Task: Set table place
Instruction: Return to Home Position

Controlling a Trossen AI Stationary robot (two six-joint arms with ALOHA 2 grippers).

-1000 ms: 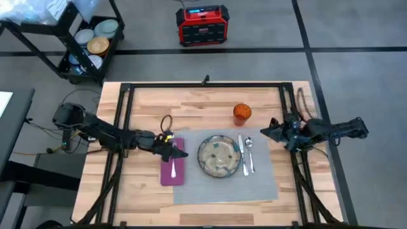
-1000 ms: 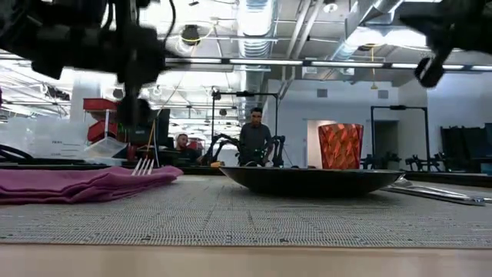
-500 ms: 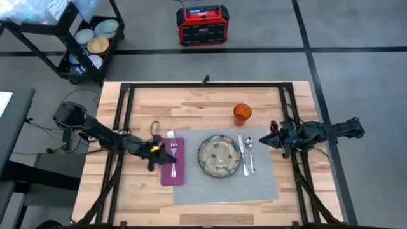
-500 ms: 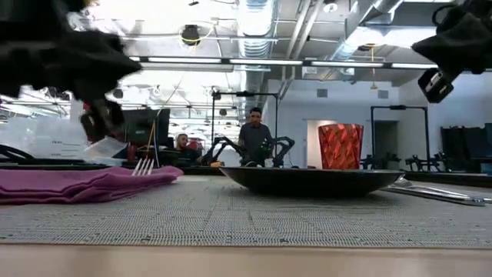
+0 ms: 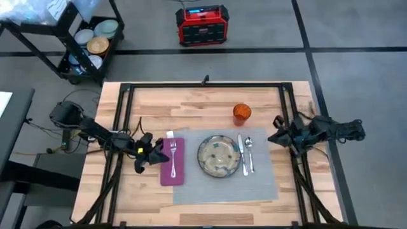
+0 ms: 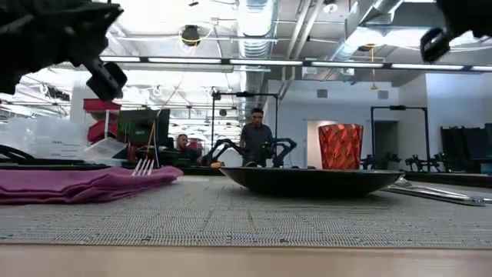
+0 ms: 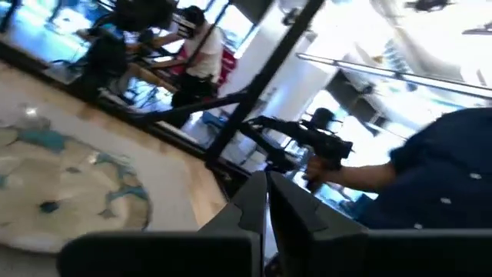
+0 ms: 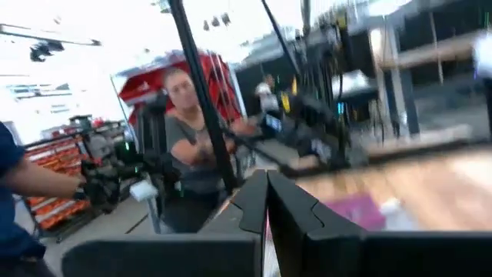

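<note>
1. The large rectangular desk (image 5: 191,105) of light wooden planks carries the setting, with a grey rectangular placemat (image 5: 254,184) at its middle
2. A round green-brown patterned plate (image 5: 219,156) sits on the mat, left of the mat's centre
3. A silver knife (image 5: 241,154) and a silver spoon (image 5: 250,151) lie side by side on the mat, just right of the plate
4. A magenta cloth napkin (image 5: 173,170) lies at the mat's left edge, with a silver fork (image 5: 172,149) on top of it
5. A small orange cup (image 5: 241,113) stands on bare wood just beyond the mat's far edge, near the knife's tip
6. The left gripper (image 5: 156,151) hovers just left of the napkin, its fingers (image 7: 250,208) pressed together on nothing
7. The right gripper (image 5: 273,137) hangs near the mat's far right corner, its fingers (image 8: 250,204) likewise pressed together and empty
</note>
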